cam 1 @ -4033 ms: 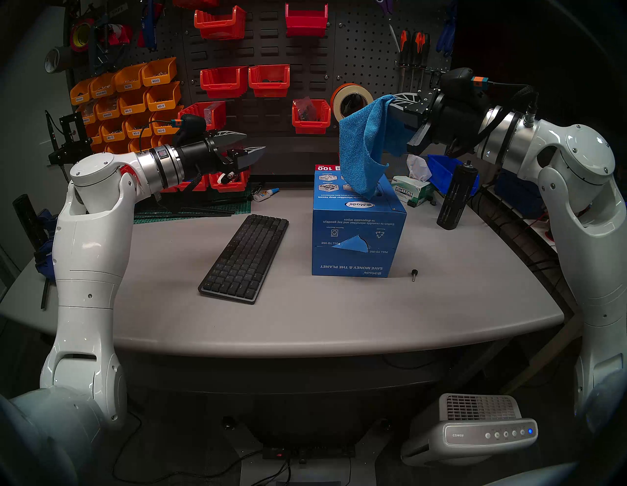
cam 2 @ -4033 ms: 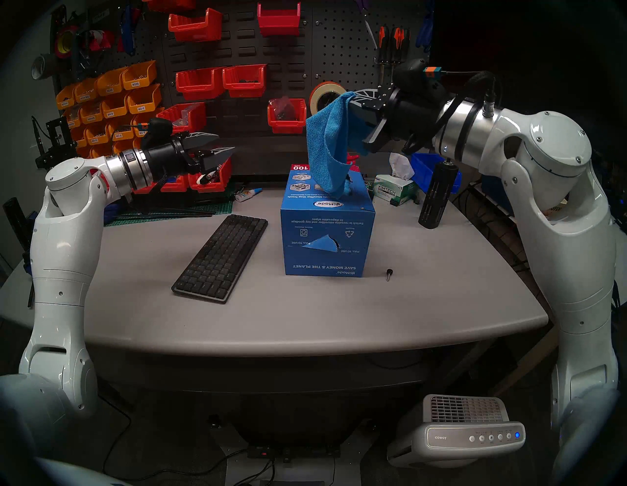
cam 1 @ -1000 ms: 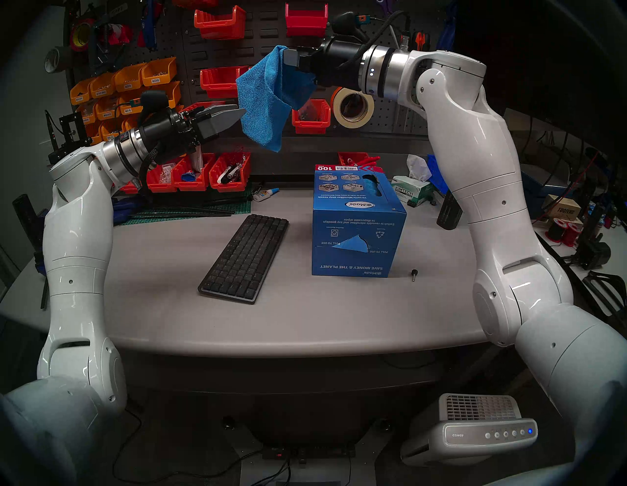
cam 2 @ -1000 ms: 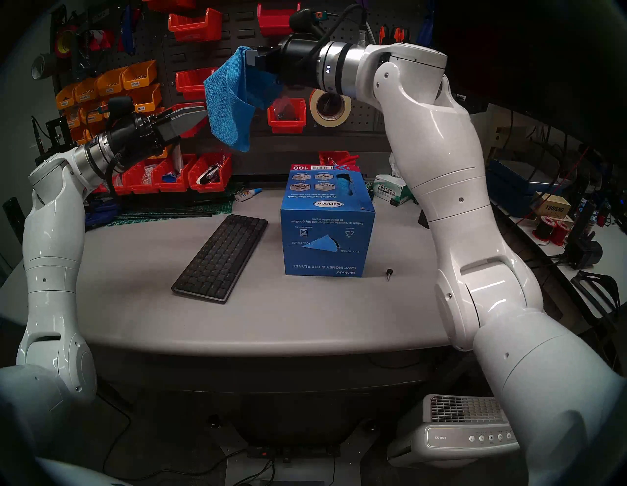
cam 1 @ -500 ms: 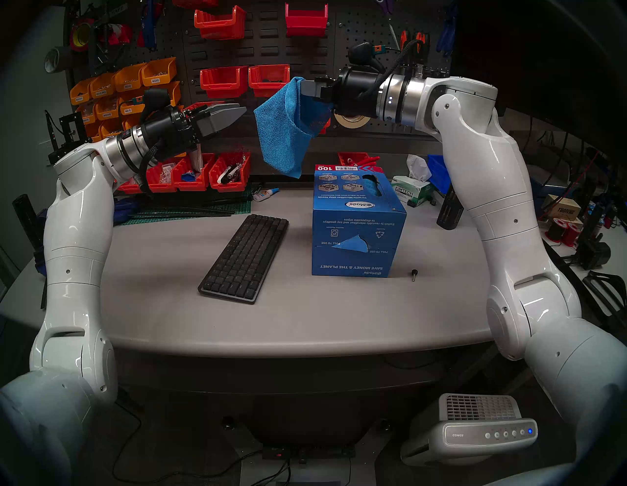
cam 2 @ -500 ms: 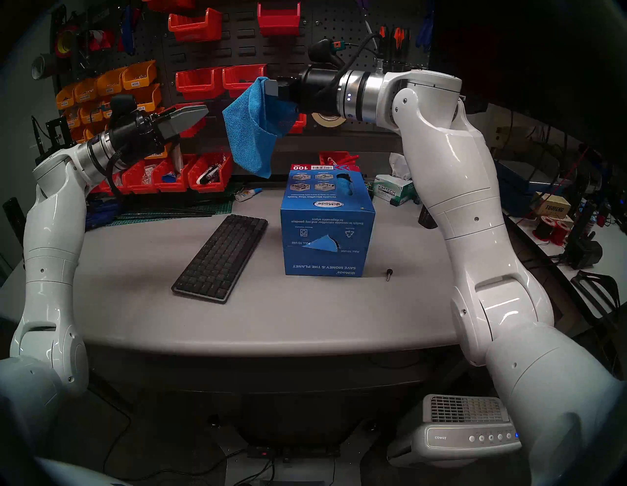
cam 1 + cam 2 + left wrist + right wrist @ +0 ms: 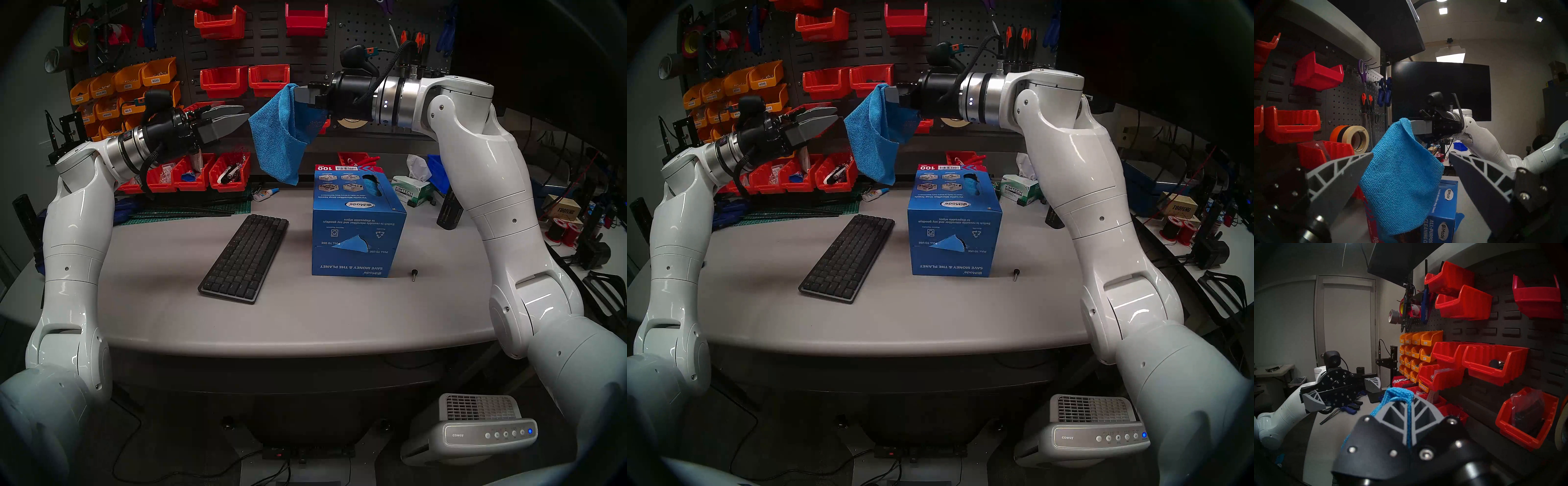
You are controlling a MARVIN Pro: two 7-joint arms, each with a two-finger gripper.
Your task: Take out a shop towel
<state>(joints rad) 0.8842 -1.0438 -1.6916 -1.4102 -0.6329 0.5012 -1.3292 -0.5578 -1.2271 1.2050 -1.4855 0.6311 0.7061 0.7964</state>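
- Right claw [image 7: 298,96]: level, pointing toward the left arm, clamped on the top fold of the shop towel [image 7: 281,135].
- Shop towel: hangs limp below the right claw, clear of the blue box [image 7: 356,234] and above the worktop [image 7: 305,315].
- Left claw [image 7: 242,117]: fingers spread, empty, tips just beside the towel's edge.

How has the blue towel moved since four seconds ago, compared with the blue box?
Yes. The shop towel now hangs clear, left of the blue box, no longer dipping into its top opening.
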